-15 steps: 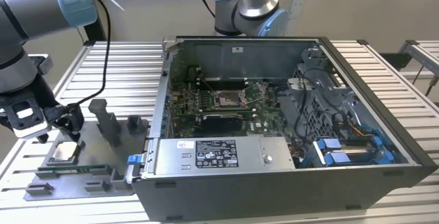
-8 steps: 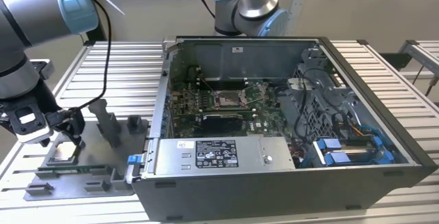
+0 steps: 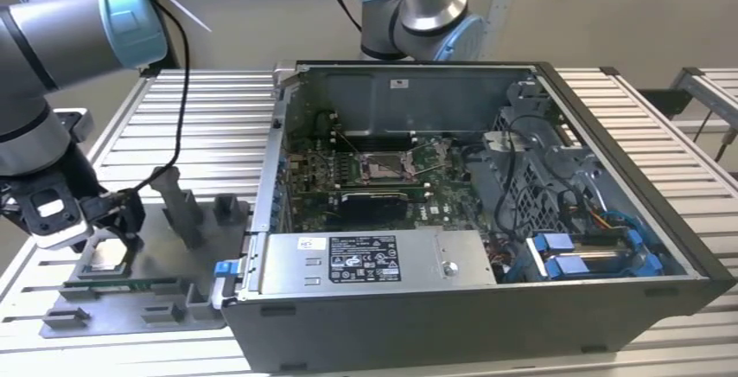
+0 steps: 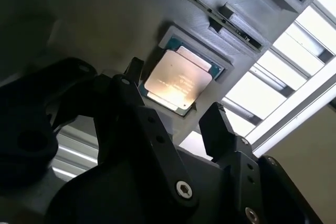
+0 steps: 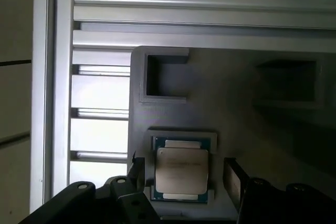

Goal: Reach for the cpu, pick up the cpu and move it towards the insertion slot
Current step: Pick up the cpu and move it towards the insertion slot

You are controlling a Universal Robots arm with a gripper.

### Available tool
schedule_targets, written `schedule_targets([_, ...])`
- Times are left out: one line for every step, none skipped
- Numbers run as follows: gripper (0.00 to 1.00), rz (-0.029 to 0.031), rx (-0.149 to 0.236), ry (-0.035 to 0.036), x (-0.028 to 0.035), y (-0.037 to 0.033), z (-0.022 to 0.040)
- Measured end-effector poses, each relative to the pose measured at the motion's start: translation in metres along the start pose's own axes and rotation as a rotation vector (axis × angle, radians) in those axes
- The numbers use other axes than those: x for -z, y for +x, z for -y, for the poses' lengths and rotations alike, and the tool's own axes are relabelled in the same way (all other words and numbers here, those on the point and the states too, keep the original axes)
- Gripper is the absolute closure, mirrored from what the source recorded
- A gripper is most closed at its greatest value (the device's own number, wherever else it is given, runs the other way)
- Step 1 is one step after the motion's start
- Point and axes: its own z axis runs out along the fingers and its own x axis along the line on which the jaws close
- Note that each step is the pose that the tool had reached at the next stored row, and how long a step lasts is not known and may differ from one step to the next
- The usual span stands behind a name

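Note:
The cpu [image 3: 106, 254] [image 4: 176, 80] [image 5: 181, 166] lies flat, silvery face up, in a square pocket of the grey tray [image 3: 138, 312] at the exterior view's left. My gripper [image 3: 102, 226] [image 4: 175, 92] [image 5: 184, 174] hovers just above it, open. In both wrist views one black finger stands on each side of the chip with a gap to its edges. The insertion slot [image 3: 384, 165], a shiny square frame, sits on the motherboard inside the open computer case [image 3: 623, 247], well off to the exterior view's right of the gripper.
A green memory stick [image 3: 121, 286] lies in the tray near the cpu. Upright grey tray posts [image 3: 179, 208] stand between the gripper and the case wall. A second arm [image 3: 416, 9] rises behind the case. Everything rests on a slatted metal table [image 3: 207, 118].

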Motion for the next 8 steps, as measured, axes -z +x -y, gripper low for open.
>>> schedule_targets([0.0,0.0001,0.0,0.0,-0.0011,0.0001,0.0003])
schedule_targets([0.0,0.0002,0.0,-0.0001,-0.0021,0.0002,0.0006])
schedule_targets([0.0,0.0002,0.0,-0.0001,-0.0029,0.0002,0.001])
schedule_targets([0.0,0.0001,0.0,0.0,-0.0037,0.0002,0.0017])
schedule_targets([0.0,0.0001,0.0,0.0,-0.0046,0.0002,0.0022])
schedule_targets([0.0,0.0002,0.0,0.0,-0.0055,0.0003,0.0027])
schedule_targets([0.0,0.0001,0.0,0.0001,-0.0063,0.0004,0.0032])
schedule_targets([0.0,0.0001,0.0,0.0001,-0.0071,0.0005,0.0038])
